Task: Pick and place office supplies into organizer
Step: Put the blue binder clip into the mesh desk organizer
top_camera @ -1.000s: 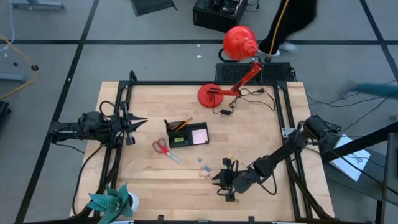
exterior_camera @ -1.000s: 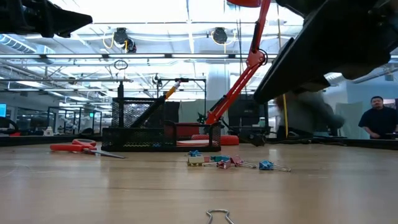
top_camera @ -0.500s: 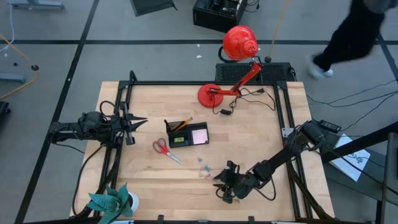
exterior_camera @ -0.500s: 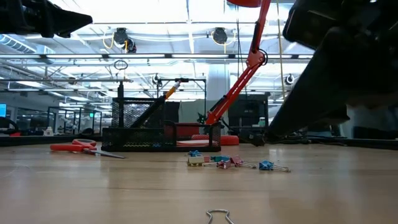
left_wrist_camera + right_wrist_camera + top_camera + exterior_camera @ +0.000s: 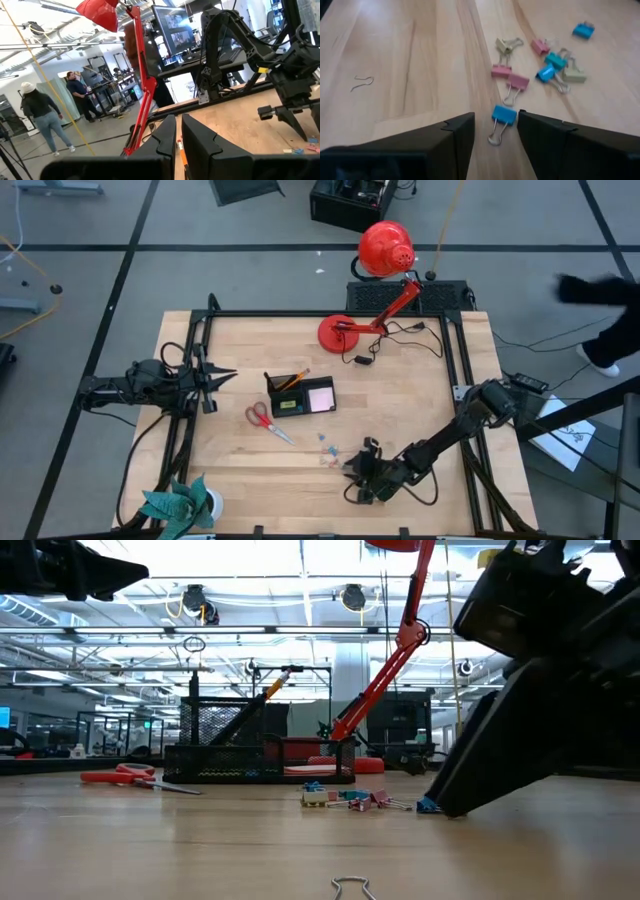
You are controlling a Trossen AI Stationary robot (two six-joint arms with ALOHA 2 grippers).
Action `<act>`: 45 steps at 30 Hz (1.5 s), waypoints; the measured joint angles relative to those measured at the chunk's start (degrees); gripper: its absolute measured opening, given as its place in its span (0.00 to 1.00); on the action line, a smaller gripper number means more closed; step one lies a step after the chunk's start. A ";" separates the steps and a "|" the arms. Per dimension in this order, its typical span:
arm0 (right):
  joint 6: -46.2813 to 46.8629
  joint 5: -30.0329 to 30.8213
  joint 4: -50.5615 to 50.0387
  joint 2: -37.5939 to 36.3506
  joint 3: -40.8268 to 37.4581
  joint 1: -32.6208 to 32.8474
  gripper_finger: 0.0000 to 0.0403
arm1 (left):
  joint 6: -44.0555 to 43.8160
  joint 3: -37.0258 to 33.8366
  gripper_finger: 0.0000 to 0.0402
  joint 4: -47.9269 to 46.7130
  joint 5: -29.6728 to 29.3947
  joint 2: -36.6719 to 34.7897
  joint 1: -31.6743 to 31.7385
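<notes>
A blue binder clip lies flat on the table, its wire handles toward me, and my right gripper is down over it with the fingers apart, one on each side, not yet closed on it. It sits near the table's front edge, somewhat right of the middle. Just past it lies a loose scatter of other clips, pink, blue and pale yellow. The black organizer, with the pink notepad and an orange pencil in it, stands near the table's middle; the red-handled scissors lie just beside its front left corner. My left gripper hovers by the left edge, fingers together and empty.
</notes>
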 joint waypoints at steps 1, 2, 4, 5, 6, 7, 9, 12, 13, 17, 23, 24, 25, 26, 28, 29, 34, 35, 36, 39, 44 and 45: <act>-0.34 0.42 -0.08 0.43 0.05 0.00 0.35 | 0.00 0.00 0.09 -0.01 -0.02 0.01 -0.01; -0.30 0.53 -1.00 0.50 0.07 0.00 0.35 | 0.00 0.00 0.09 -0.08 -0.02 0.02 0.00; 0.84 0.46 -4.28 0.54 0.08 -0.04 0.35 | 0.00 0.00 0.09 -0.10 -0.12 0.02 -0.01; 1.41 0.50 -6.33 0.46 0.06 -0.04 0.35 | 0.00 0.00 0.09 -0.11 -0.15 0.02 0.00; 2.06 0.50 -8.43 0.12 0.06 -0.04 0.35 | 0.00 0.00 0.09 -0.11 -0.19 0.00 -0.01; 2.75 0.43 -10.26 0.04 0.04 -0.06 0.35 | 0.00 0.00 0.09 -0.11 -0.27 0.00 -0.01; 4.32 0.30 -12.72 0.04 0.04 -0.09 0.35 | 0.00 0.00 0.09 -0.13 -0.41 0.02 0.02; 5.02 0.30 -13.06 0.06 -0.01 -0.09 0.35 | -0.01 0.00 0.09 -0.17 -0.41 0.01 -0.01; 5.04 0.26 -12.75 0.06 -0.03 -0.09 0.35 | -0.08 0.00 0.09 -0.20 -0.41 0.00 0.00; 4.22 0.28 -8.81 0.08 -0.12 -0.09 0.35 | -0.17 0.00 0.09 -0.22 -0.41 0.00 -0.01; 7.48 0.28 -7.37 0.08 -0.13 -0.09 0.35 | -0.20 0.00 0.09 -0.28 -0.41 0.00 -0.01; 8.23 0.28 -7.39 0.08 -0.14 -0.09 0.35 | -0.20 0.00 0.09 -0.28 -0.41 0.02 -0.01; 9.06 0.28 -7.39 0.08 -0.14 -0.09 0.35 | -0.20 0.00 0.09 -0.28 -0.41 0.00 -0.01; 9.89 0.28 -7.39 0.08 -0.14 -0.09 0.35 | -0.20 0.00 0.09 -0.27 -0.41 0.00 -0.01; 11.17 0.26 -7.41 0.08 -0.16 -0.09 0.35 | -0.20 0.00 0.09 -0.27 -0.42 0.01 -0.01; 11.69 0.26 -7.49 0.11 -0.16 -0.09 0.35 | -0.19 0.00 0.09 -0.26 -0.43 0.01 -0.01; 14.11 0.37 -7.54 0.28 -0.18 -0.09 0.35 | -0.04 0.00 0.09 -0.26 -0.43 0.01 -0.01; 14.48 0.41 -7.54 0.30 -0.18 -0.09 0.35 | -0.06 0.00 0.09 -0.26 -0.43 0.01 -0.01; 14.71 0.39 -7.52 0.30 -0.18 -0.09 0.35 | -0.09 0.00 0.09 -0.26 -0.43 0.01 -0.01; 14.71 0.33 -7.53 0.30 -0.18 -0.09 0.35 | -0.11 0.00 0.09 -0.24 -0.43 0.00 0.01; 13.27 -0.13 -8.23 1.37 -0.22 0.00 0.35 | -0.13 0.00 0.09 -0.24 -0.43 0.01 0.01; 12.98 -0.32 -8.52 1.75 -0.23 0.00 0.35 | -0.13 0.00 0.09 -0.24 -0.43 0.01 -0.01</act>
